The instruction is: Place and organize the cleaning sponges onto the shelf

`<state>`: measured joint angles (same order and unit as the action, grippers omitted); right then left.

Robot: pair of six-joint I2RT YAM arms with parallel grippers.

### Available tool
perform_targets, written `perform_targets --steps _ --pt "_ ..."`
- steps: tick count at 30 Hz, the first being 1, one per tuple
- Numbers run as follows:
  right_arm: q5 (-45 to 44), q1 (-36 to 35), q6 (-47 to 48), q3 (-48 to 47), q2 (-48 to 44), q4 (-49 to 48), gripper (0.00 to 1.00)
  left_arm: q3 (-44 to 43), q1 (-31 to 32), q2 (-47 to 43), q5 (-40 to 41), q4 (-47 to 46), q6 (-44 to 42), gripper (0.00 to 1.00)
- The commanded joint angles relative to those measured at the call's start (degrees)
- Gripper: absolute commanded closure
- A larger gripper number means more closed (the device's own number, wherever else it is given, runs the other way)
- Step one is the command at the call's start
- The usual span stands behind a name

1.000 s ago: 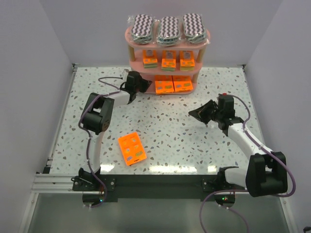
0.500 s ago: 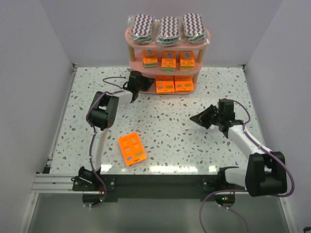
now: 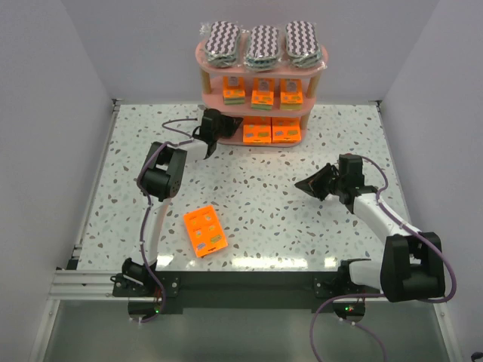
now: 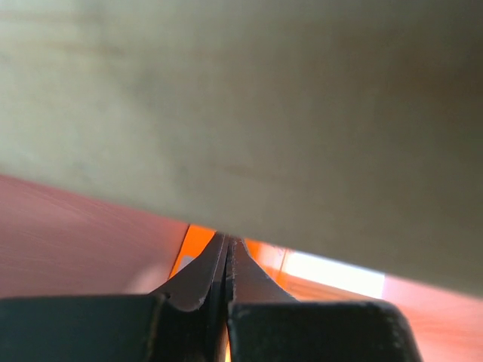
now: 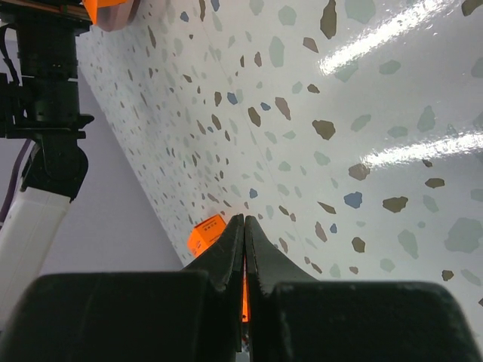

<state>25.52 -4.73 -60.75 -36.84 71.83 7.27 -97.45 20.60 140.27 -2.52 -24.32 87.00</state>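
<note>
Left gripper (image 3: 220,125) pressed shut, empty, tips at left end of shelf (image 3: 324,56) bottom tier. Right gripper (image 3: 300,183) shut, empty, pointing left. Loose orange packet (image 3: 205,231) lies near-left of it, straight near of left gripper; long axis near-far. Neither claw clearly nearer.

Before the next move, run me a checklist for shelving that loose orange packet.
1. Orange packet lies flat on the table, nothing on it: ok.
2. Right hand shut and empty: ok.
3. Left hand shut and empty: ok.
4. Left hand clear of the shelf: cannot tell, it is very close.
5. Three zigzag sponge packs on the top tier: ok.
6. Room on the bottom tier beside the two larger orange packets: cannot tell.
</note>
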Motion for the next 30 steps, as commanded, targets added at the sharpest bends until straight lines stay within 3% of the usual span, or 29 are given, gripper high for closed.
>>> perform_targets --steps 1,13,30 --pt "0.76 0.34 0.9 -0.51 0.32 -1.2 1.0 -1.7 4.36 -0.07 -6.09 -4.51 -0.87 1.0" --pt "0.85 0.34 0.72 -0.95 2.08 -3.05 1.0 16.85 4.62 -10.89 -0.2 -7.67 -0.17 1.0" --pt "1.2 0.43 0.72 -1.74 5.42 -5.68 1.0 1.57 4.1 -2.37 -2.83 -4.69 -0.69 1.0"
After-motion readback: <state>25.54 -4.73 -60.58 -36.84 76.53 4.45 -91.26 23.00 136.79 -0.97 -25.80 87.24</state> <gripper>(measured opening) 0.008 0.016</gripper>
